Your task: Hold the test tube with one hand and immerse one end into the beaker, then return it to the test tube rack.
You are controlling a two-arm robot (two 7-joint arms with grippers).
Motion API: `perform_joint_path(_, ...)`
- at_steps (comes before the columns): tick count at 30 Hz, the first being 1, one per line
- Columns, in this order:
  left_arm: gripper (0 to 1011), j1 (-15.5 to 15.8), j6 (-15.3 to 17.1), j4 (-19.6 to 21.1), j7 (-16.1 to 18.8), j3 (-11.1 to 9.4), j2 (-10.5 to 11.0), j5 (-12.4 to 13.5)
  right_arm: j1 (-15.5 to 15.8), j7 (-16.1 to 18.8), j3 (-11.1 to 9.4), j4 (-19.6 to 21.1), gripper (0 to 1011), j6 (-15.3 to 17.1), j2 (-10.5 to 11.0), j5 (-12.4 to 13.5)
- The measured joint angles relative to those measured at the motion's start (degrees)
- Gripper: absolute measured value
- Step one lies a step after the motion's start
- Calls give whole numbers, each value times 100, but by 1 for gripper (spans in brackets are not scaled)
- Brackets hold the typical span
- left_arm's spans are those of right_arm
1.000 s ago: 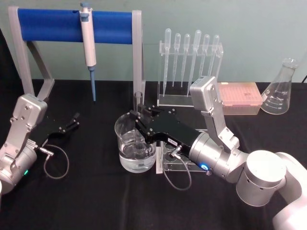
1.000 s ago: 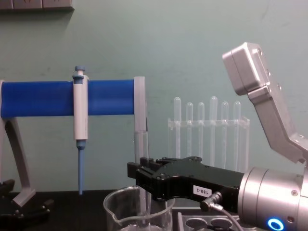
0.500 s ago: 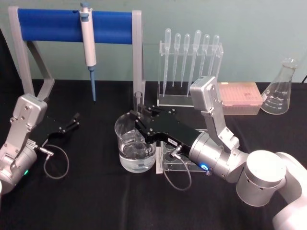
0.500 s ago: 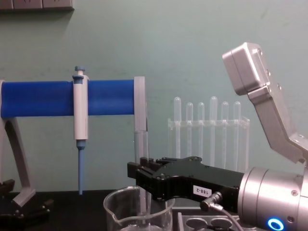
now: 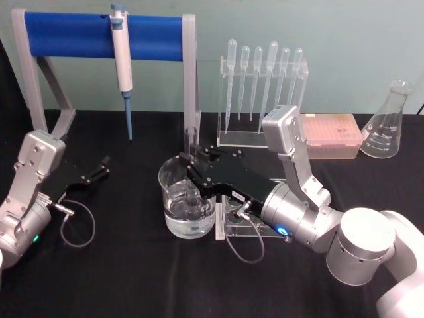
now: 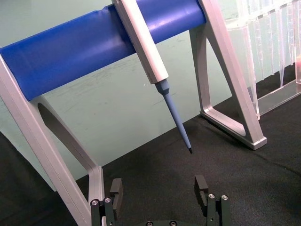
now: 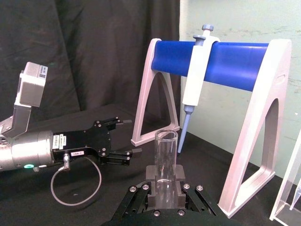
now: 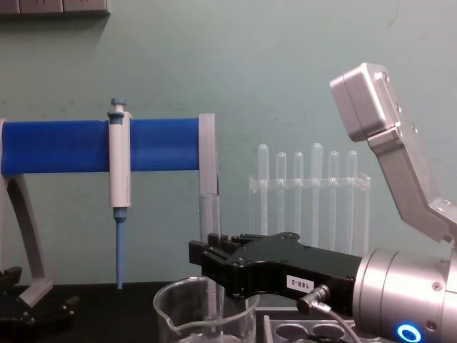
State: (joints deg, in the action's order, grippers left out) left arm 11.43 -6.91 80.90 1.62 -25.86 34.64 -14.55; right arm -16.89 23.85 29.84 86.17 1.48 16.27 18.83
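Observation:
The test tube point(image 5: 191, 140) stands upright with my right gripper point(image 5: 191, 165) shut on its middle. Its lower end is down inside the beaker point(image 5: 173, 218), which holds some clear liquid. From the chest view, the tube point(image 8: 209, 213) rises above the black right gripper point(image 8: 213, 261), and the beaker's rim point(image 8: 175, 304) sits just below it. The right wrist view looks along the pads point(image 7: 151, 188) clamped on the tube point(image 7: 166, 155). My left gripper point(image 5: 99, 169) rests open on the black table at the left, its fingers point(image 6: 116, 188) spread with nothing between them.
A blue-barred stand point(image 5: 73, 36) at the back left carries a white-and-blue pipettor point(image 5: 121, 53). Behind the beaker is a clear rack of plastic pipettes point(image 5: 262, 86). A pink tip box point(image 5: 331, 136) and a conical flask point(image 5: 387, 122) stand at the back right. A clear tube rack point(image 5: 248, 226) lies under my right wrist.

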Motion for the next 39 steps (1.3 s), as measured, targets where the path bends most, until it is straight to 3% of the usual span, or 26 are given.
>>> perform_joint_path(39, 1000, 0, 0, 0, 0, 0, 0, 0, 0, 0, 0, 0, 224, 0, 0, 0)
